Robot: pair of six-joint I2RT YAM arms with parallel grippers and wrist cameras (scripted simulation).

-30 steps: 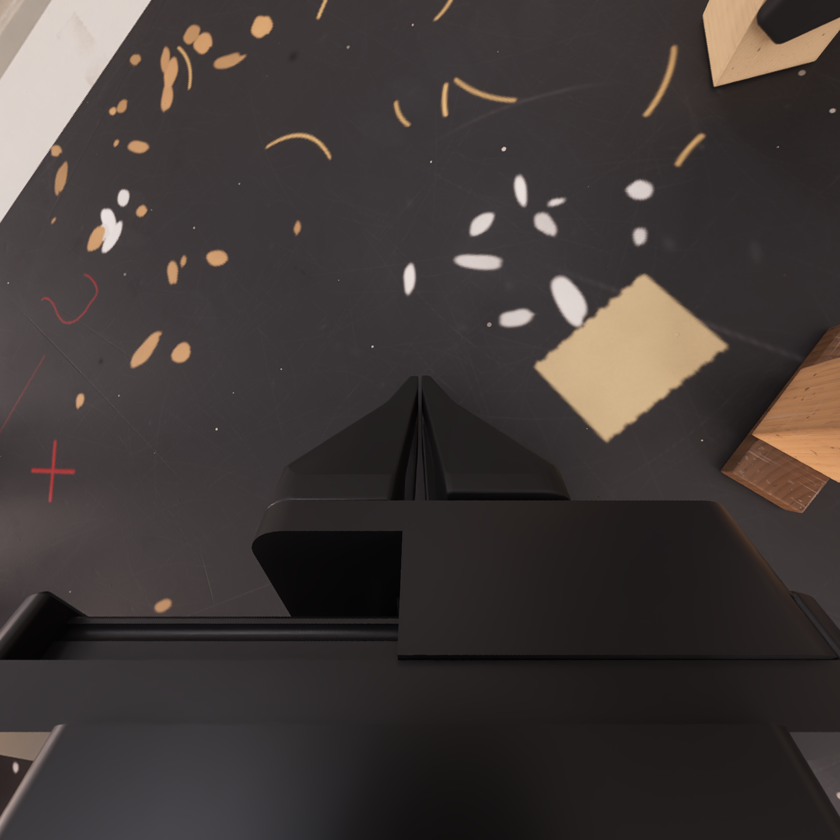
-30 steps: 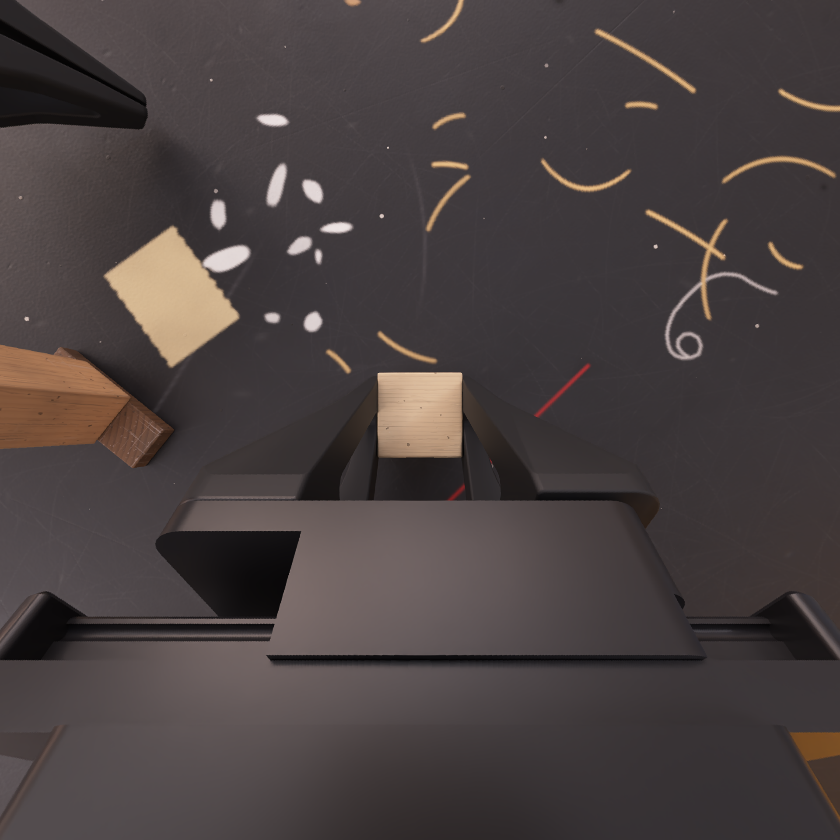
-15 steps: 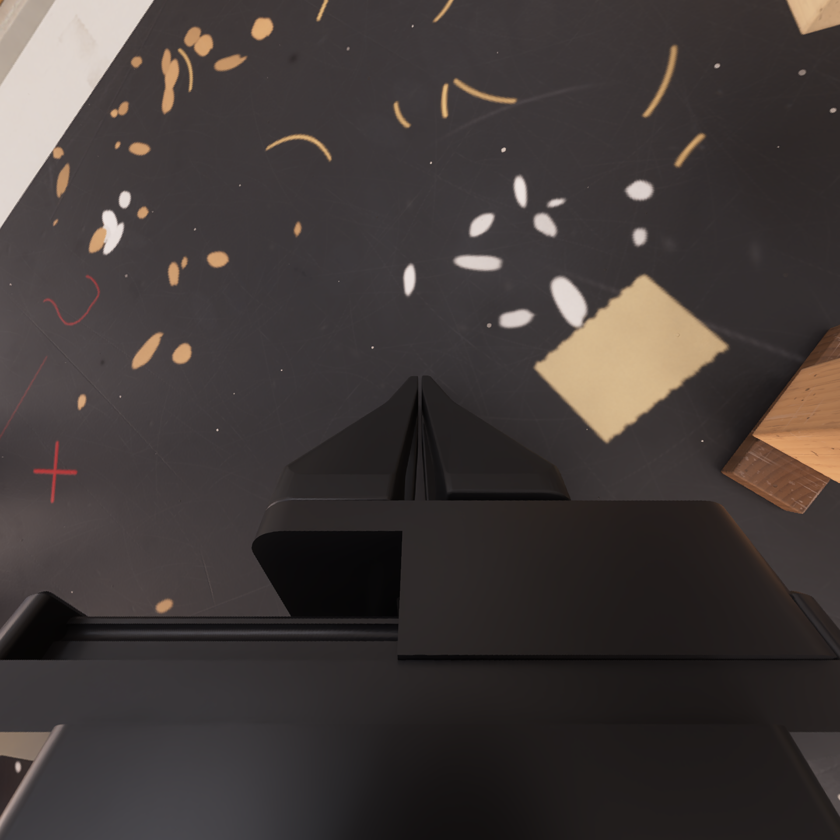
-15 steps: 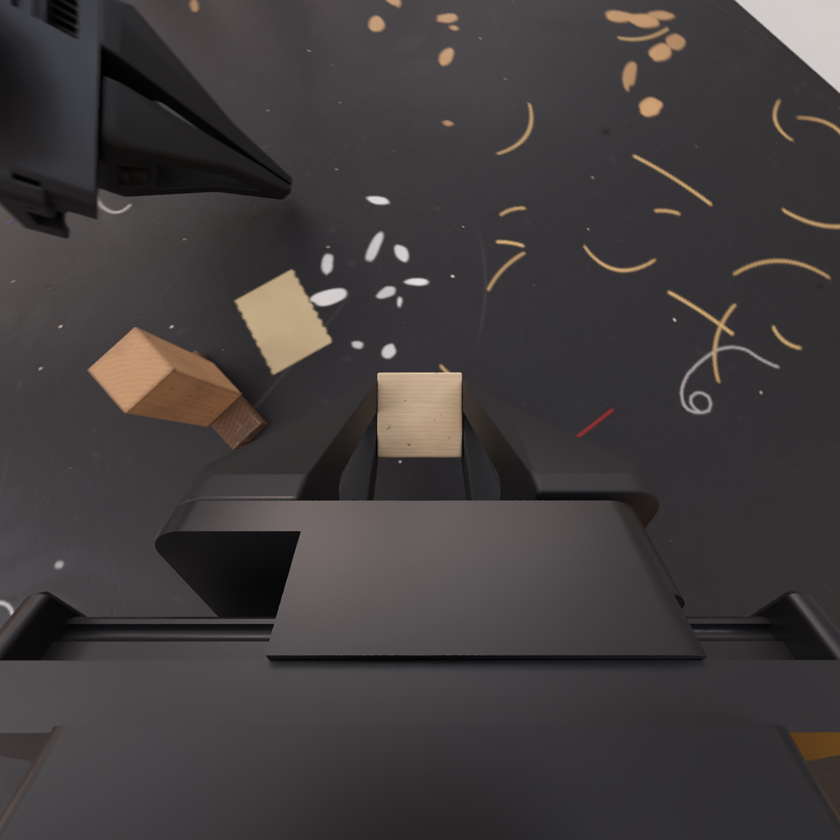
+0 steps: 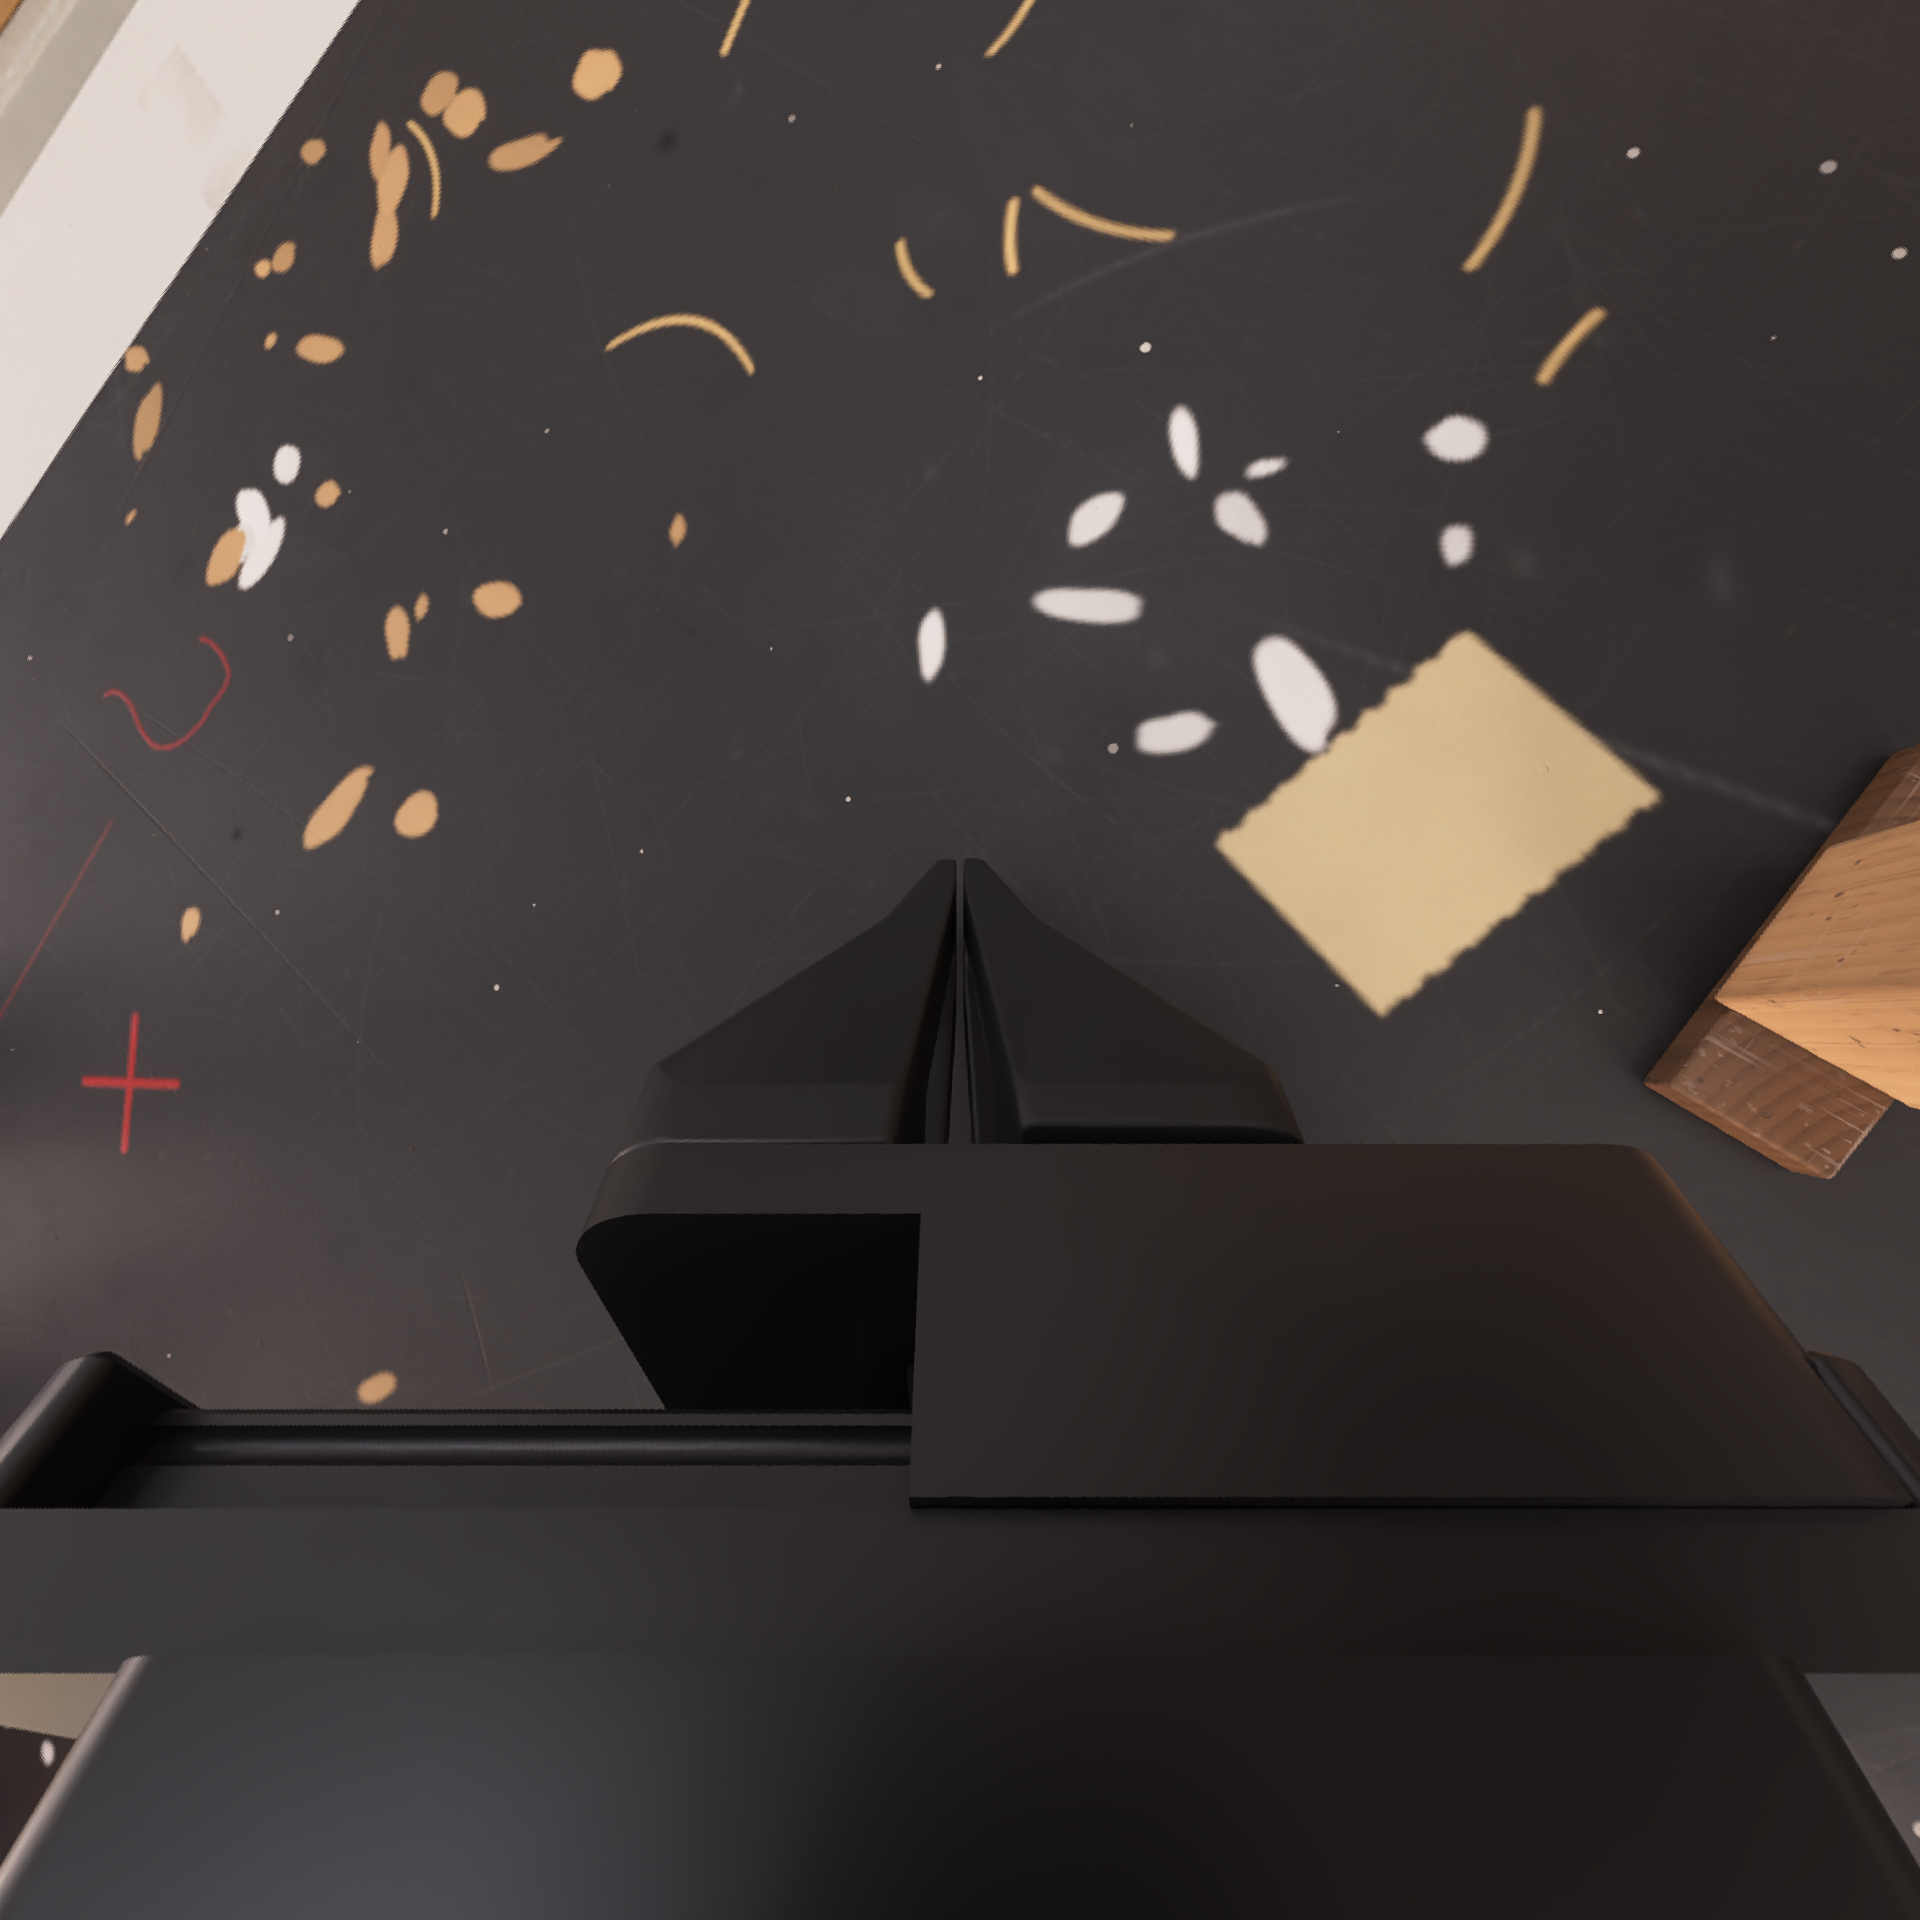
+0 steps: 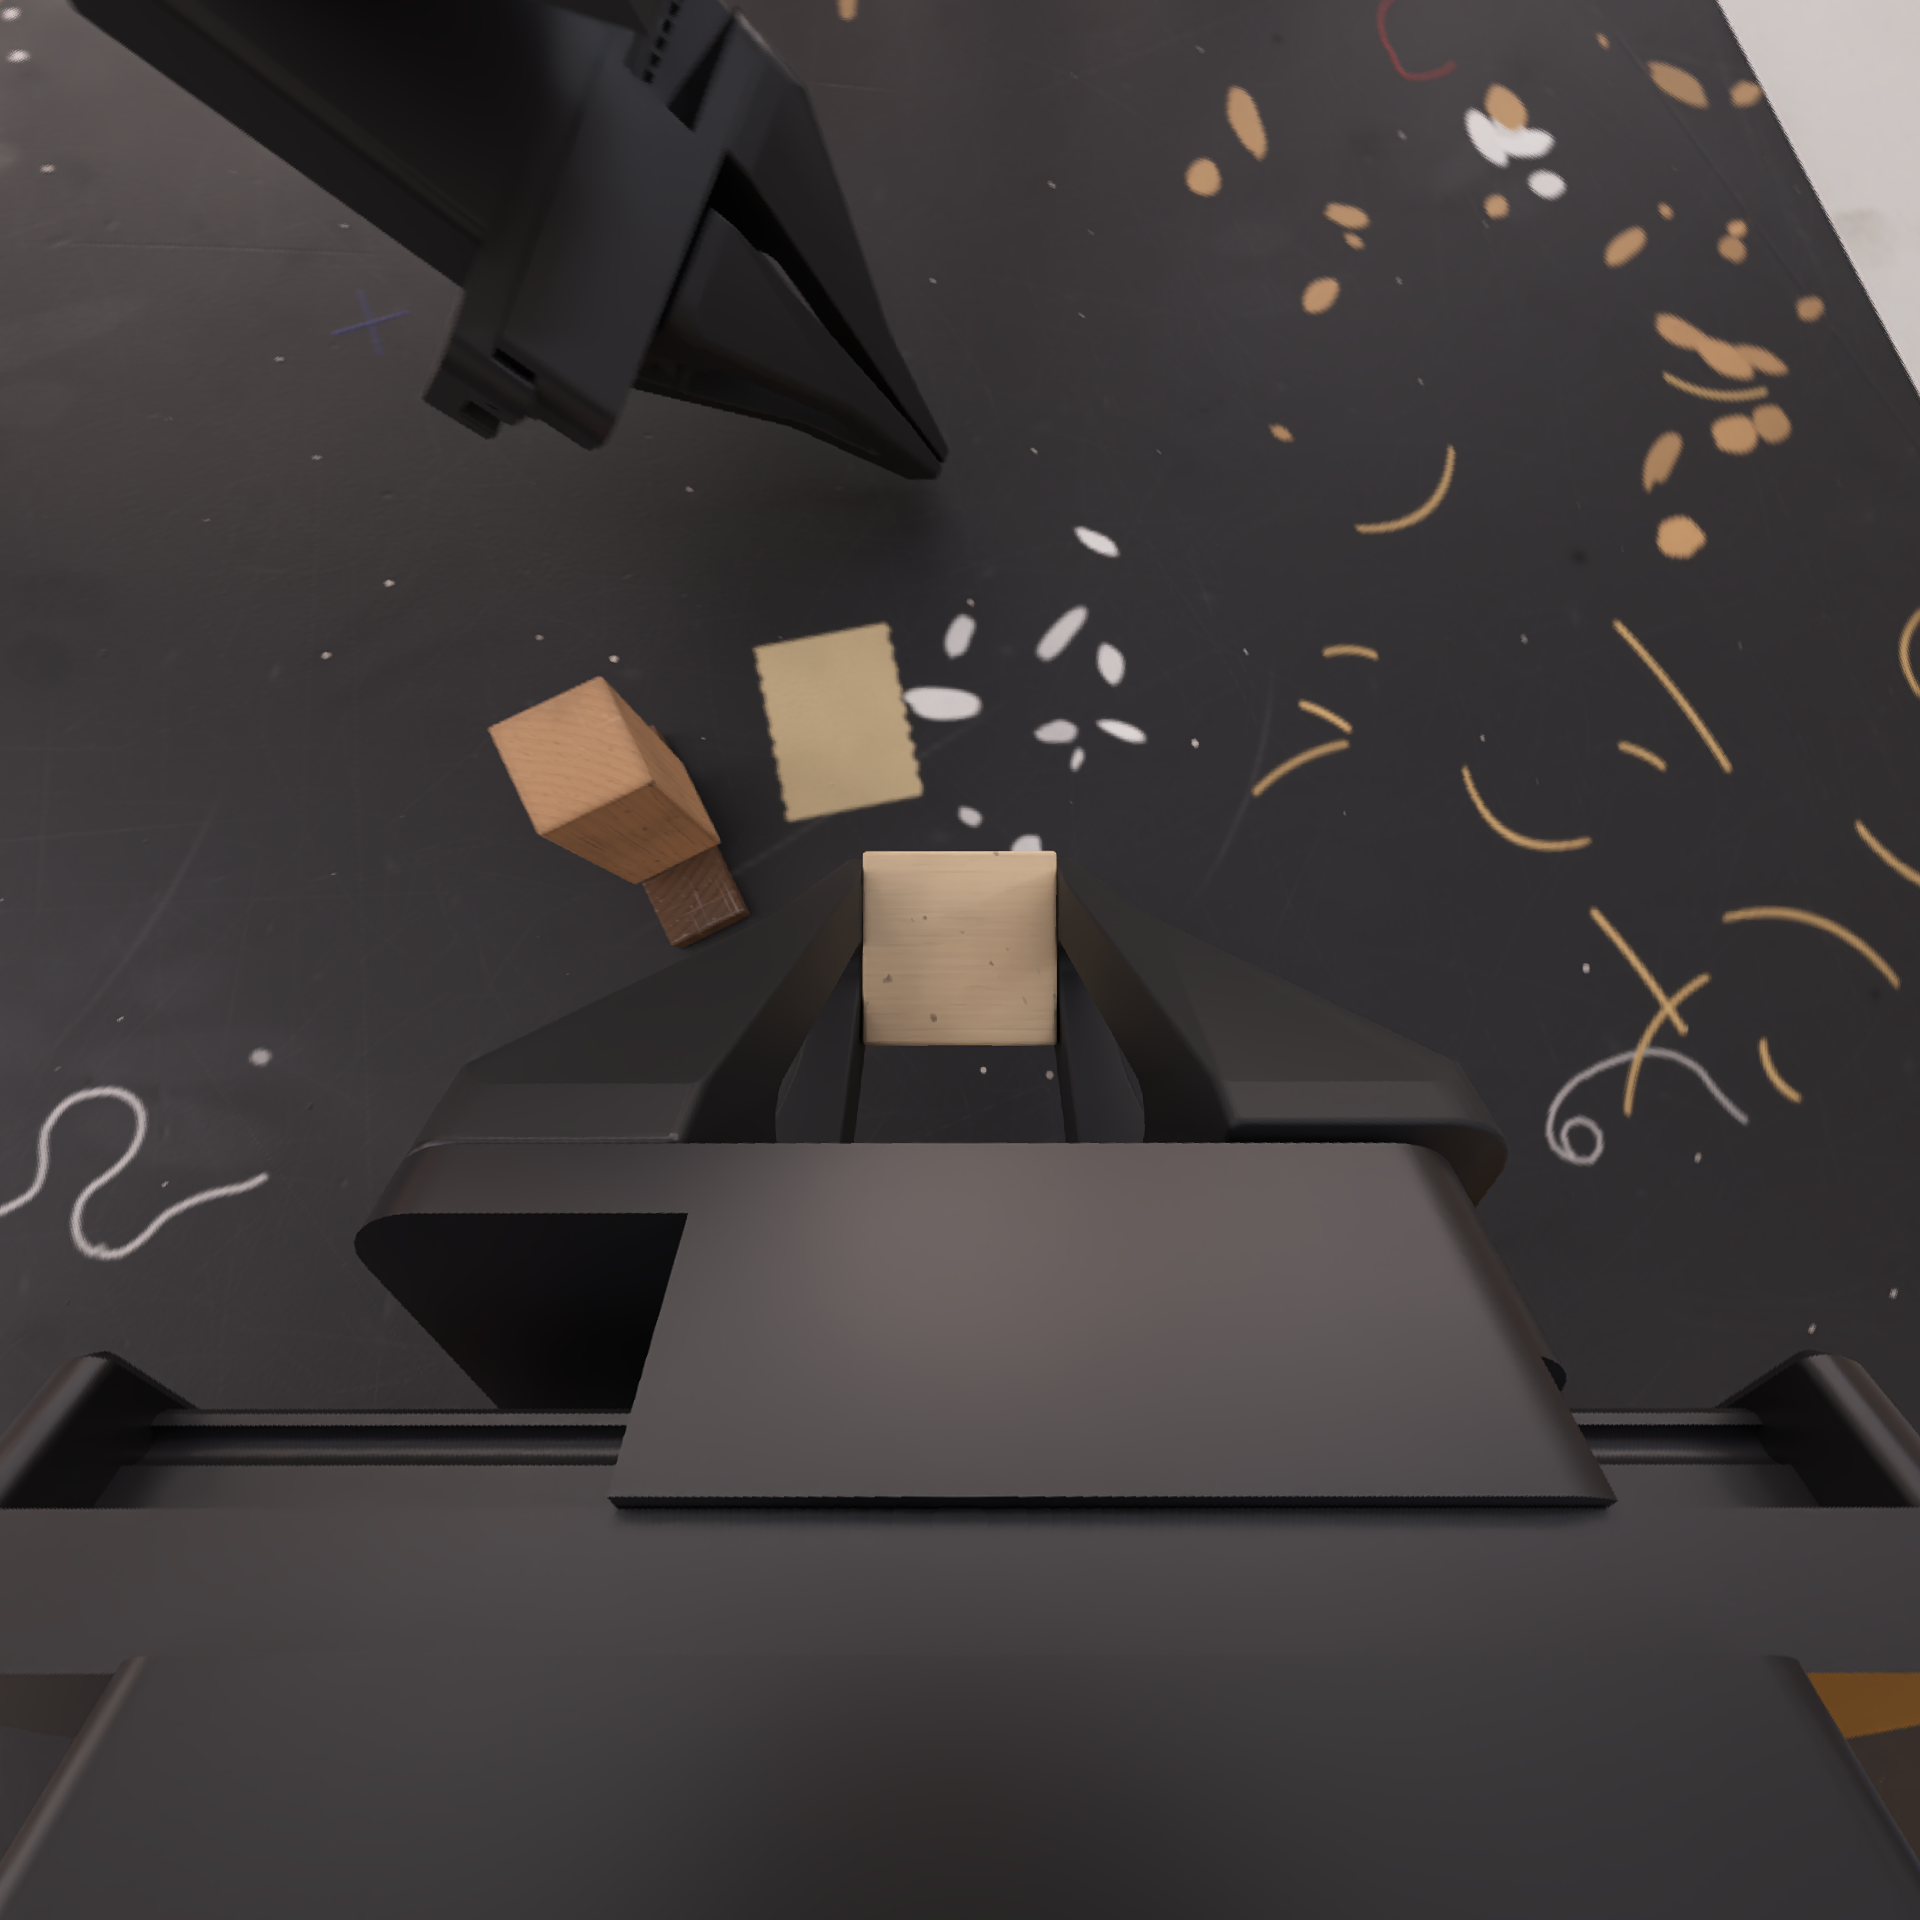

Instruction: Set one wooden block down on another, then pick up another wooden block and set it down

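Observation:
My right gripper (image 6: 958, 940) is shut on a pale wooden block (image 6: 958, 951) and holds it high above the dark table. Below and to its left a light brown block (image 6: 597, 769) rests on a smaller dark brown block (image 6: 698, 906). The same stack shows at the right edge of the left wrist view, light brown block (image 5: 1839, 935) on dark brown block (image 5: 1766, 1101). My left gripper (image 5: 958, 883) is shut and empty, to the left of the stack. It also shows in the right wrist view (image 6: 914, 452), above and behind the stack.
A flat tan rectangle with wavy edges (image 5: 1434, 821) is marked on the table beside the stack; it also shows in the right wrist view (image 6: 836, 722). White, orange and red marks are scattered over the table. The table's pale edge (image 5: 125, 229) lies at the far left.
My right gripper has risen with the pale block and turned, so the stack looks smaller and nearer the middle. The pale block has left the left wrist view. The left gripper has not moved.

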